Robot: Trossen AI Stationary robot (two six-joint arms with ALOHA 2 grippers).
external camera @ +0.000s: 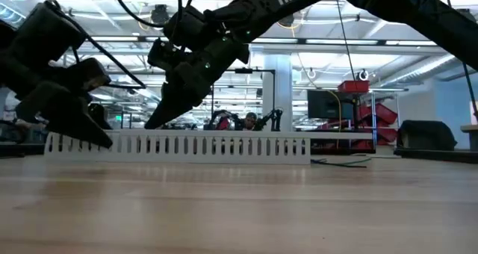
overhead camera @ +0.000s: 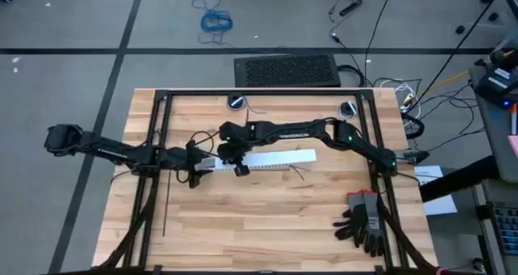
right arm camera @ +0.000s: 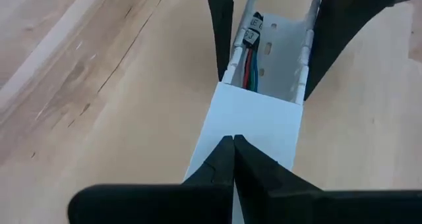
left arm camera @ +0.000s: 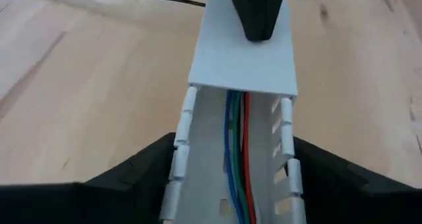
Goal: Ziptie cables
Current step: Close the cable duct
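A white slotted duct (overhead camera: 271,160) lies along the middle of the table. Blue, green and red cables (left arm camera: 236,158) run inside its open end. A white cover (left arm camera: 241,59) caps the rest of the duct. My left gripper (left arm camera: 234,140) straddles the duct's open left end. My right gripper (right arm camera: 233,140) is shut, with its tips on the cover just right of the open part. A thin black ziptie (overhead camera: 165,204) lies flat on the table near the left frame bar. My left gripper pinches the duct between its two fingers, one on each slotted side wall (left arm camera: 179,151), near the duct's left end. The fingers come in low from the table's left, along the duct. The duct rests flat on the table. My right gripper presses its shut fingertips down on the cover's top face (right arm camera: 254,128), close to the cover's left edge. It slants down from the right.
A black metal frame (overhead camera: 162,129) borders the work area. Black gloves (overhead camera: 364,220) lie at the near right. A few loose thin wires (external camera: 340,162) lie on the table past the duct's right end. Bare wood lies toward the near edge.
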